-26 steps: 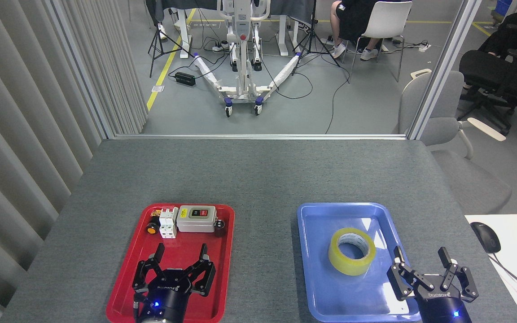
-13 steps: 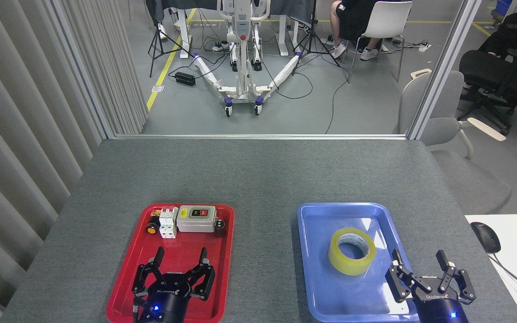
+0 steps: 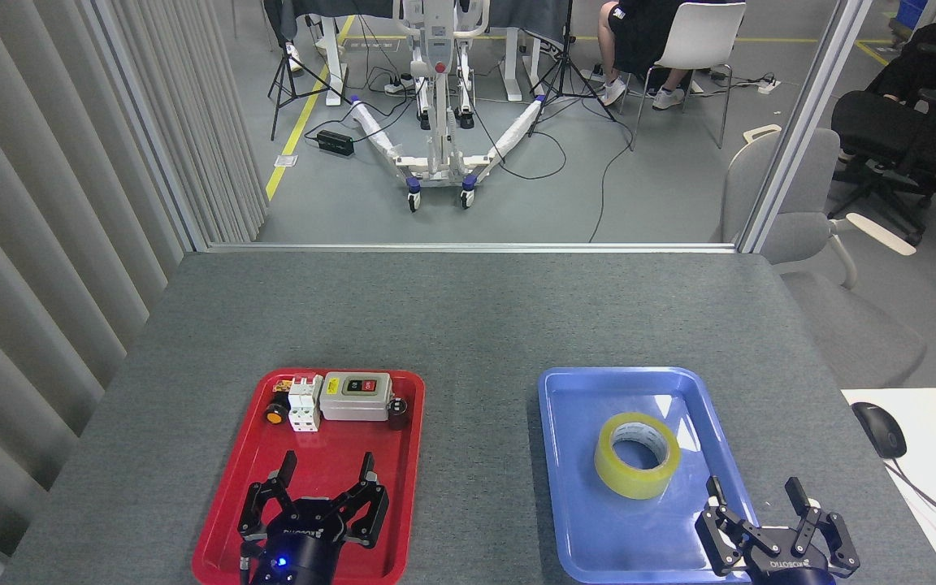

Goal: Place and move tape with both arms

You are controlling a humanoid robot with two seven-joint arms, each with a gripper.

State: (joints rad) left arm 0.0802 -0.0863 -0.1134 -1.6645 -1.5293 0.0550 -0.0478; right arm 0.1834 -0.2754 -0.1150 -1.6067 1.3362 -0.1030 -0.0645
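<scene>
The tape (image 3: pixel 637 454) lies flat in the blue tray (image 3: pixel 565 487), just ahead and to the left of the right gripper (image 3: pixel 752 494). Its jaws are wide apart and hold nothing. The left gripper (image 3: pixel 327 466) is wide too, over the red tray (image 3: pixel 232 504). To grab well, put one right finger inside the white hole, one outside, then squeeze gently.

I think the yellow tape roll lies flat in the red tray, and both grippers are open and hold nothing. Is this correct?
Not quite. The head view shows the tape lying flat in the blue tray, not the red tray, which holds electrical parts. The rest stands: the left gripper and right gripper are open and empty.
</scene>
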